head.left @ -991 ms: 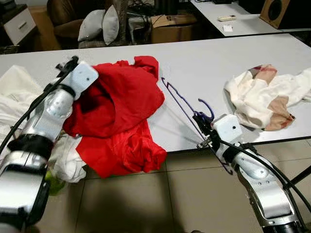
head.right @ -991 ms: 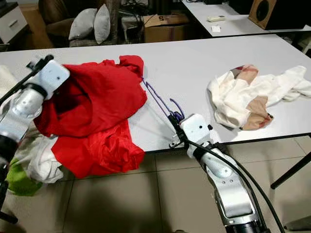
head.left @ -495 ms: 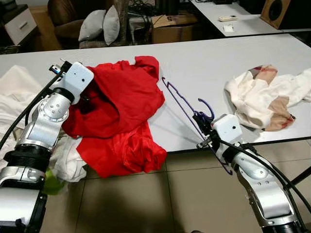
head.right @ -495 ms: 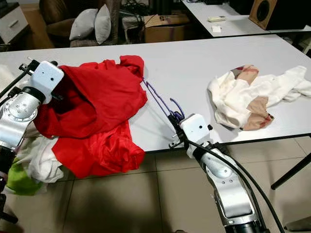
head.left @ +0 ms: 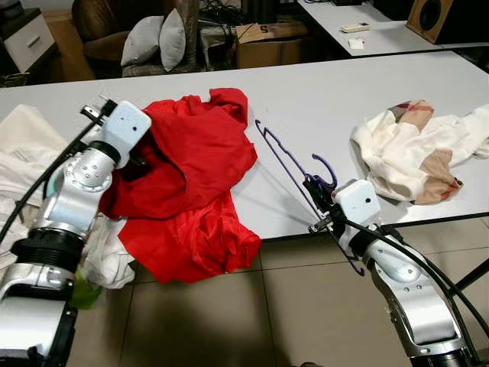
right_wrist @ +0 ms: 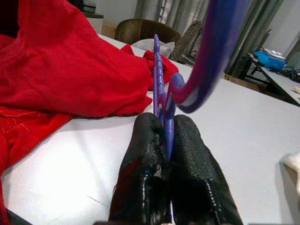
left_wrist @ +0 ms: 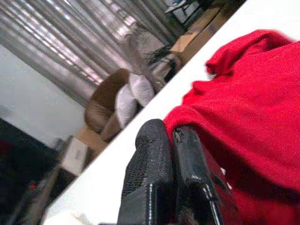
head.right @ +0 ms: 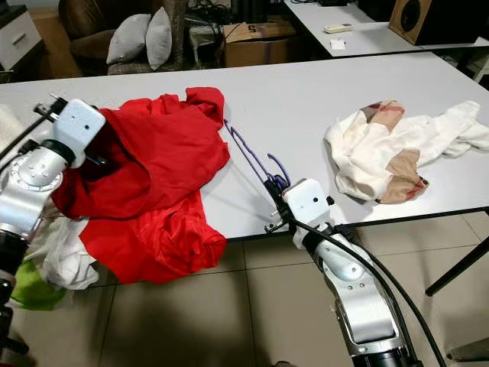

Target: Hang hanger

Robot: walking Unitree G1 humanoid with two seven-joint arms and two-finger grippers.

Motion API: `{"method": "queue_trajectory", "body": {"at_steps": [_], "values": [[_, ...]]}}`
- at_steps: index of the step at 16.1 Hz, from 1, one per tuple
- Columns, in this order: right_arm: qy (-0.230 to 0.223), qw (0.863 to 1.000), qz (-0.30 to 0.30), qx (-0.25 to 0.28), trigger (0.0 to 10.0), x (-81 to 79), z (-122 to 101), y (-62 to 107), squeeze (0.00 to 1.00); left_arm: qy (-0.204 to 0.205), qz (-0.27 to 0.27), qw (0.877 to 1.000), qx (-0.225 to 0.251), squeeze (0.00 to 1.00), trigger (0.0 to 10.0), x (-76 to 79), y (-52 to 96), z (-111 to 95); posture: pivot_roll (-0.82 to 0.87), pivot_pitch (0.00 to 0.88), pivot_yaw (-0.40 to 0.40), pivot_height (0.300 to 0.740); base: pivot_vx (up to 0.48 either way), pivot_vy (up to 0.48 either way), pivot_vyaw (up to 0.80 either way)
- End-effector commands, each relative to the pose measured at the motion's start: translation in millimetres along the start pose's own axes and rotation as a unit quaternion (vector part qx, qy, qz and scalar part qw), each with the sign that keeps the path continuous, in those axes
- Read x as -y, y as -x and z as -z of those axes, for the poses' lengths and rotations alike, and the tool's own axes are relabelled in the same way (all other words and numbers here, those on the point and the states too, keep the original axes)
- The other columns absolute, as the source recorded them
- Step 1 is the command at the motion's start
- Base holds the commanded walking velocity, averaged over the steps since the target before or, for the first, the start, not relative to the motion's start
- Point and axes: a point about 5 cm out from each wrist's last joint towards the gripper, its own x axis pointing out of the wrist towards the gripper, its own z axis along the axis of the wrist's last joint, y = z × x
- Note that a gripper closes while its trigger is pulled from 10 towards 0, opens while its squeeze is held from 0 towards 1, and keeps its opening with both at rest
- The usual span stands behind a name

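Note:
A thin purple hanger [head.left: 286,160] is held up slanted over the white table [head.left: 321,99], its hook toward the near edge. My right gripper [head.left: 315,187] is shut on the hanger [right_wrist: 157,79] just below the hook, at the table's front edge. A red garment [head.left: 206,153] is bunched on the table's left part and spills over the front edge. My left gripper [left_wrist: 169,131] is buried in the garment's left side, its fingers pressed together with a fold of red cloth [left_wrist: 243,117] at their tips.
A cream and plaid cloth [head.left: 416,153] lies on the table's right side. White laundry [head.left: 27,145] is heaped at the far left, with something green [head.left: 84,294] below. Behind stand a sofa with cushions [head.left: 153,38], a cardboard box [head.left: 267,42] and another table [head.left: 382,30].
My left wrist has shifted slightly over the red garment, and the hanging folds have settled a little. The right arm and hanger have stayed put.

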Motion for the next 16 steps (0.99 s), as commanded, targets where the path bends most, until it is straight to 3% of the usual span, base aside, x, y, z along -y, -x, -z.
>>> {"method": "queue_trajectory", "body": {"at_steps": [1, 3, 4, 6, 7, 8, 9, 11, 12, 16], "values": [[0.003, 1.0, 0.006, 0.009, 10.0, 1.7, -2.9, -0.7, 0.0, 0.017, 0.004, 1.0, -0.002, 0.0, 0.0, 0.3, 1.7, 1.2, -0.07, 0.0, 0.098, 0.74, 0.0, 0.0, 0.0], [-0.002, 0.999, 0.031, 0.016, 10.0, 6.6, -5.3, 1.0, 0.0, 0.159, 0.011, 0.986, 0.037, 0.0, 0.0, 11.0, 4.4, -11.7, -0.07, 0.0, 0.097, 0.74, 0.0, 0.0, 0.0], [-0.003, 0.999, 0.048, 0.021, 10.0, 10.3, -7.5, 1.4, 0.0, 0.191, 0.008, 0.98, 0.053, 0.0, 0.0, 12.1, 5.1, -18.4, -0.07, 0.0, 0.094, 0.74, 0.0, 0.0, 0.0], [-0.047, 0.993, 0.098, 0.046, 10.0, 21.6, -16.1, 1.9, 0.0, 0.273, 0.015, 0.959, 0.074, 0.0, 0.0, 17.6, 8.9, -33.0, -0.06, 0.0, 0.097, 0.74, 0.0, 0.0, 0.0], [-0.053, 0.993, 0.097, 0.045, 10.0, 22.4, -16.1, 2.1, 0.0, 0.279, 0.019, 0.958, 0.065, 0.0, 0.0, 21.7, 11.0, -31.3, -0.06, 0.0, 0.094, 0.74, 0.0, 0.0, 0.0], [-0.069, 0.992, 0.097, 0.038, 10.0, 24.1, -14.4, 1.9, 0.0, 0.288, 0.022, 0.956, 0.047, 0.0, 4.6, 29.7, 15.4, -26.7, -0.03, 0.0, 0.07, 0.74, 0.0, 0.0, 0.0], [-0.097, 0.989, 0.102, 0.035, 10.0, 26.8, -12.7, 0.4, 0.0, 0.294, 0.027, 0.955, 0.014, 0.0, 10.0, 38.5, 18.6, -22.3, -0.03, 0.0, 0.056, 0.74, 0.0, 0.0, 0.0], [-0.127, 0.986, 0.108, 0.027, 10.0, 25.3, -11.5, -0.3, 0.0, 0.309, -0.005, 0.951, 0.017, 0.0, 10.0, 45.0, 27.9, -25.0, -0.01, 0.0, 0.033, 0.74, 0.0, 0.0, 0.0], [-0.139, 0.984, 0.106, 0.039, 10.0, 20.6, -18.5, -0.6, 0.0, 0.336, -0.014, 0.941, 0.031, 0.0, 10.0, 45.7, 33.1, -31.8, -0.01, 0.0, 0.014, 0.74, 0.0, 0.0, 0.0], [-0.132, 0.985, 0.11, 0.003, 10.0, 15.0, -11.4, -4.5, 0.0, 0.337, 0.005, 0.941, 0.033, 0.0, 10.0, 60.8, 39.1, -37.5, -0.03, 0.0, -0.008, 0.74, 0.0, 0.0, 0.0]]}}
